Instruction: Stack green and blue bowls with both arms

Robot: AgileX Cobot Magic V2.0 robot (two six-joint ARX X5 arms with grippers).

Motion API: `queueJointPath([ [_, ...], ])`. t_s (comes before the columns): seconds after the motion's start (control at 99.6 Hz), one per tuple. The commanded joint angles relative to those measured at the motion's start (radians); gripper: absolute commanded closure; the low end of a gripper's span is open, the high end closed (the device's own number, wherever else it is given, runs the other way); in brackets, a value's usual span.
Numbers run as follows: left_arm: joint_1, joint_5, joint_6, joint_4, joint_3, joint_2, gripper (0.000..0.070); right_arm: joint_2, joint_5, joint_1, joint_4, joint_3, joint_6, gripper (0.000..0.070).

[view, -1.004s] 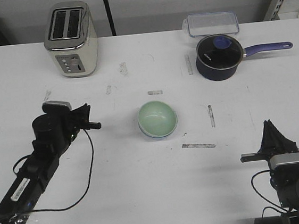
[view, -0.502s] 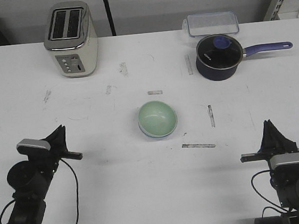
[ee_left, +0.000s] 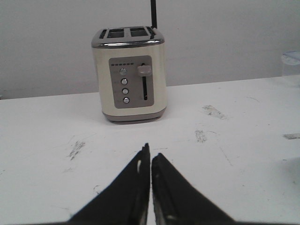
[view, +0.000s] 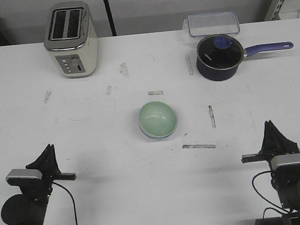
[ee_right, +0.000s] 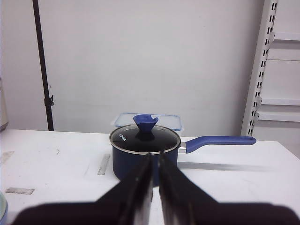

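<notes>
From the front, the green bowl (view: 158, 119) sits nested in the blue bowl (view: 151, 134) at the middle of the white table (view: 119, 175), only a thin blue rim showing beneath the green along its near-left edge. My left gripper (view: 48, 154) hangs well above the table at the near left corner and my right gripper (view: 270, 130) at the near right corner, both well apart from the bowls and holding nothing, fingers tapering forward to a point. At the far left stands a cream toaster (view: 71, 39); at the far right a navy saucepan (view: 219, 57) with a glass lid and purple handle, and just behind it a clear lidded container (view: 212, 23). Through my left wrist camera, my left gripper (ee_left: 150, 159) has its two black fingers (ee_left: 129, 190) drawn together with only a hairline slit between them, pointing toward the toaster (ee_left: 130, 72) across the scuffed tabletop; no bowl shows here. Through my right wrist camera, my right gripper (ee_right: 154, 159) likewise has its fingers (ee_right: 136, 187) pressed nearly together and empty, aimed at the saucepan (ee_right: 145, 150), with the container (ee_right: 147, 120) behind it and a sliver of the bowls' rim at the picture's edge (ee_right: 2, 208).
</notes>
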State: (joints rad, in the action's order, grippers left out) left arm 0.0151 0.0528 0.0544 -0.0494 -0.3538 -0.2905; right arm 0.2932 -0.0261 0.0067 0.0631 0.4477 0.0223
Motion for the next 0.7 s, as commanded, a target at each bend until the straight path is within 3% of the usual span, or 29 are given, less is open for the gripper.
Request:
queueJointPath([
  [0.0,-0.003,-0.013,0.000,-0.002,-0.002,0.022,0.0699,0.000,0.000,0.000,-0.011,0.003,-0.003,0.0685],
  [0.693,-0.003,-0.028,-0.003,0.004,-0.002,0.100,0.0698,0.000,0.000,0.000,-0.011,0.003,-0.003,0.0685],
])
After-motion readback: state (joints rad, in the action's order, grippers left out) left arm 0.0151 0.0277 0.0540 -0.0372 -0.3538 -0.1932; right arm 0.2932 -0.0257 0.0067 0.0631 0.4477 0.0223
